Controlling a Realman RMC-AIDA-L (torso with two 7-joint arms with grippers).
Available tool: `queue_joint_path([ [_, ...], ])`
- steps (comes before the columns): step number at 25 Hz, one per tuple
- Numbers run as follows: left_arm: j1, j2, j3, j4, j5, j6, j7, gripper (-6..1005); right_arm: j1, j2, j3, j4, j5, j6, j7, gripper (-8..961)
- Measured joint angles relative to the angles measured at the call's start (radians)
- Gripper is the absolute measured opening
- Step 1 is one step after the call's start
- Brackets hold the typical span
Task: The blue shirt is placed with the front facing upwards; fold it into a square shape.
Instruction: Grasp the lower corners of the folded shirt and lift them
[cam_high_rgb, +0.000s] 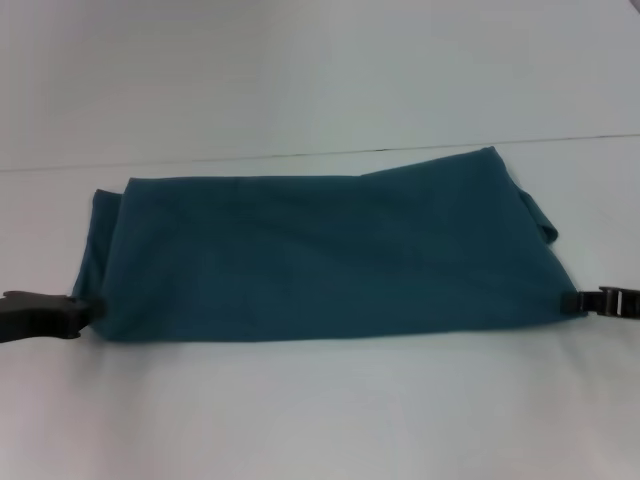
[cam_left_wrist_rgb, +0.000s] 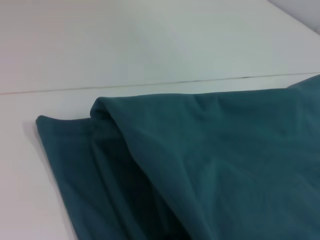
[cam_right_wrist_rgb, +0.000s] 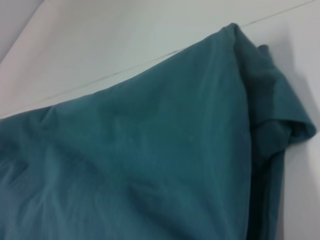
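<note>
The blue shirt (cam_high_rgb: 320, 255) lies on the white table as a wide folded band with plain teal fabric on top and no lettering showing. My left gripper (cam_high_rgb: 88, 312) is at its near left corner, fingers pinched together on the cloth edge. My right gripper (cam_high_rgb: 572, 300) is at the near right corner, its narrow tip closed on the fabric there. The left wrist view shows stacked layers of the blue shirt (cam_left_wrist_rgb: 200, 165) at the left end. In the right wrist view, a folded sleeve bulges out at the right end of the blue shirt (cam_right_wrist_rgb: 150, 165). Neither wrist view shows fingers.
The white table (cam_high_rgb: 320, 410) runs all round the shirt. A thin dark seam (cam_high_rgb: 300, 155) crosses the surface just behind the shirt's far edge.
</note>
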Motion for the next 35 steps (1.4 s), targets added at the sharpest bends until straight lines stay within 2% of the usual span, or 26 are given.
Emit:
queue_joint_path([
  [9,0.036,-0.004,-0.001,0.071,0.001,0.106,-0.022,0,-0.081,0.009,0.001,-0.045,0.0,-0.095,-0.033,127],
  [20,0.081,-0.004,-0.005,0.14,0.029,0.268,-0.011,1,-0.126,0.005,0.005,-0.046,0.0,-0.137,-0.05,140],
  [35,0.084,-0.003,-0.01,0.137,0.022,0.274,-0.011,1,-0.122,0.002,0.035,-0.046,0.0,-0.142,-0.061,157],
])
